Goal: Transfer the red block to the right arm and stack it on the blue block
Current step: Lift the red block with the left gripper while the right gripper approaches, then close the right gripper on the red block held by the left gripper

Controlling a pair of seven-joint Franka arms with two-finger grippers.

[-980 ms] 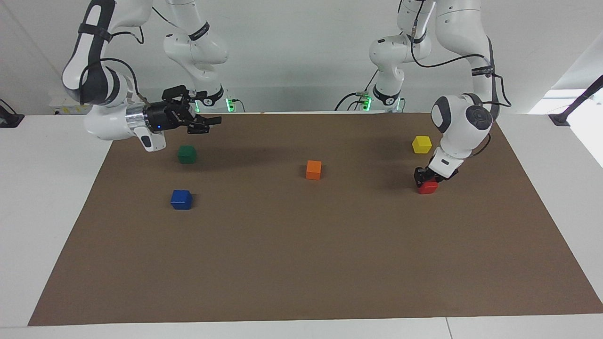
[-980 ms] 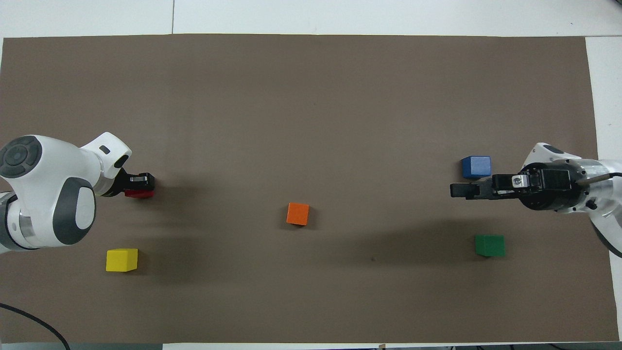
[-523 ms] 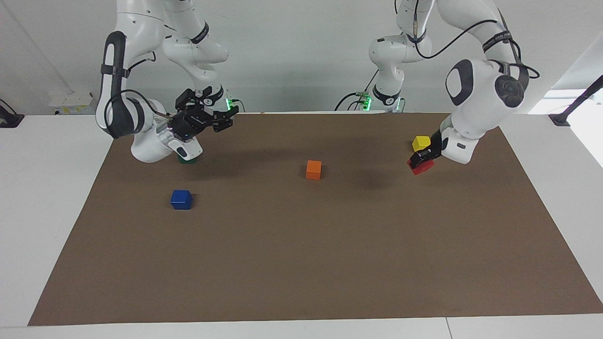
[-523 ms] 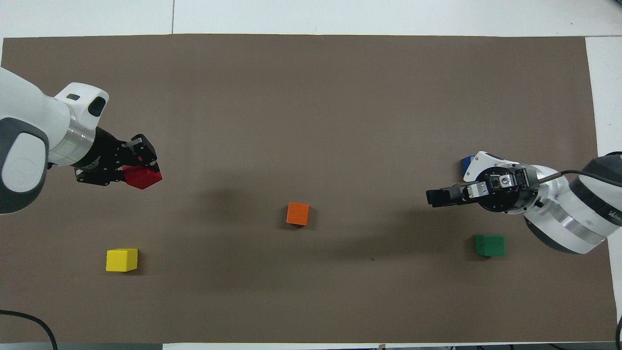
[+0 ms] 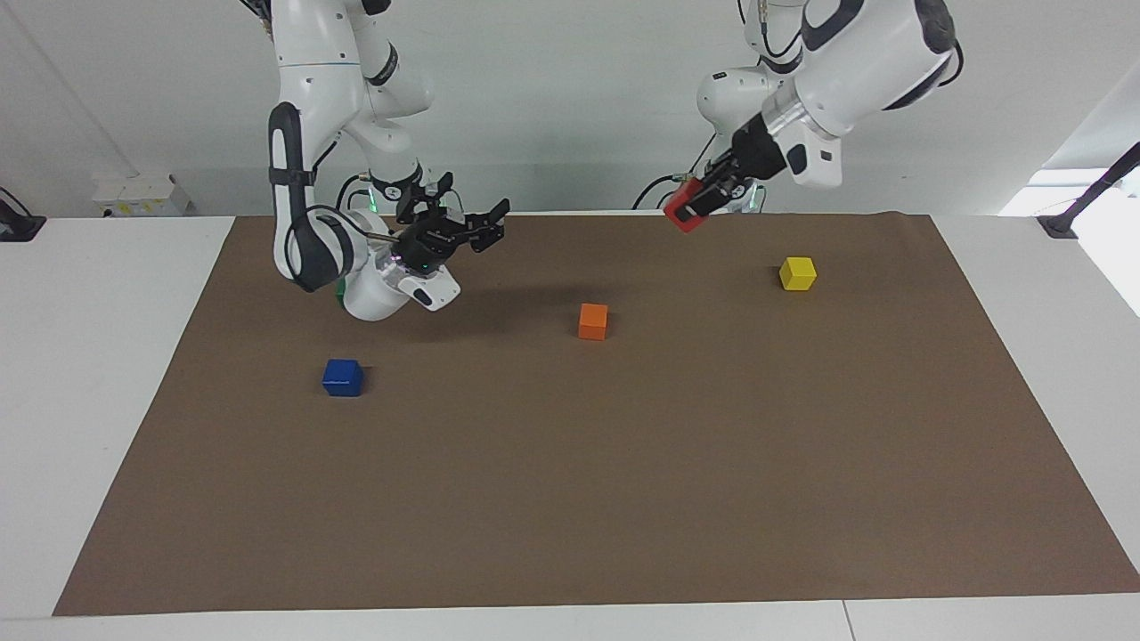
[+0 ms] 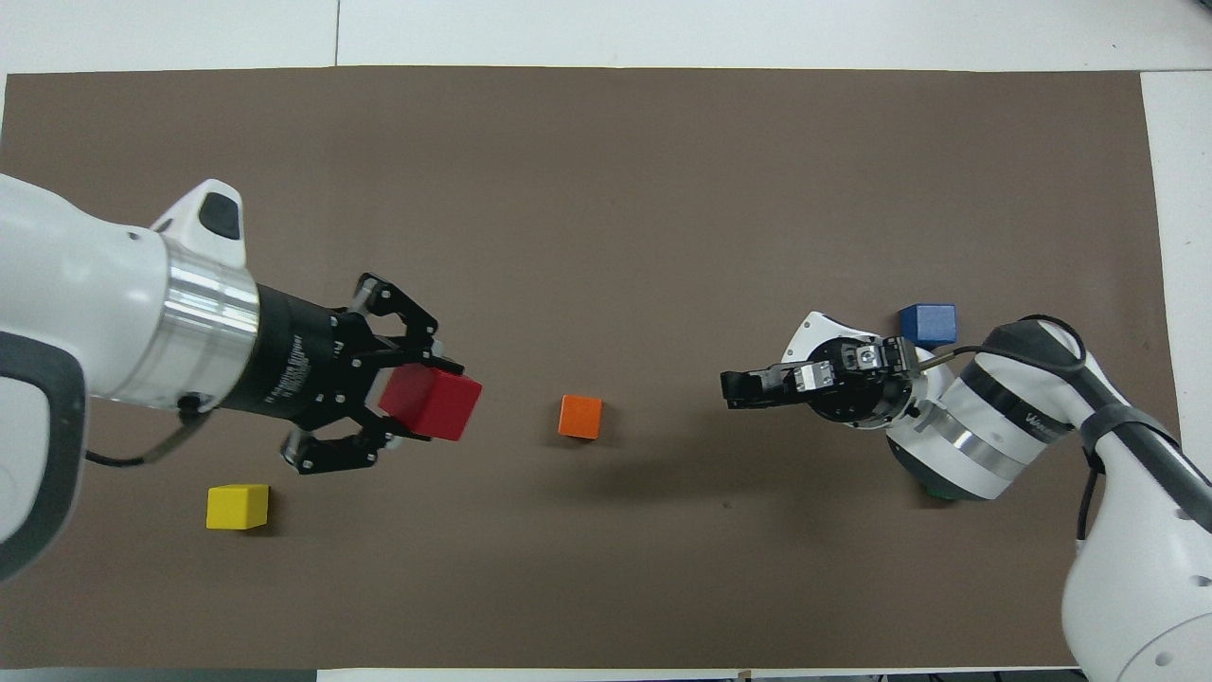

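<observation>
High over the brown mat (image 5: 623, 499), toward the left arm's end of the table, the left gripper (image 5: 690, 206) clamps the red block (image 5: 684, 215) at its fingertips; in the overhead view the cube (image 6: 433, 402) juts out past the fingers (image 6: 402, 313), tilted, with most of its body exposed. The right gripper (image 5: 468, 227) hovers near the right arm's end with its jaws spread wide, pointing toward the table's middle. The blue block (image 5: 342, 377) rests on the mat below and apart from it. The orange cube (image 5: 593, 320) lies between the two grippers on the mat, the yellow cube (image 5: 797, 272) sits toward the left arm's end, and a green cube (image 5: 340, 287) is mostly hidden by the right wrist.

Likely hazards, judged from this pose: the hold looks shallow and skewed, so a quick swing could shake the cube loose. At the hand-over, the right fingers may find little free face to take, or meet the left fingers. A release before the second grip is firm would drop the block. A tilt carried into the stack could let it slide off.
</observation>
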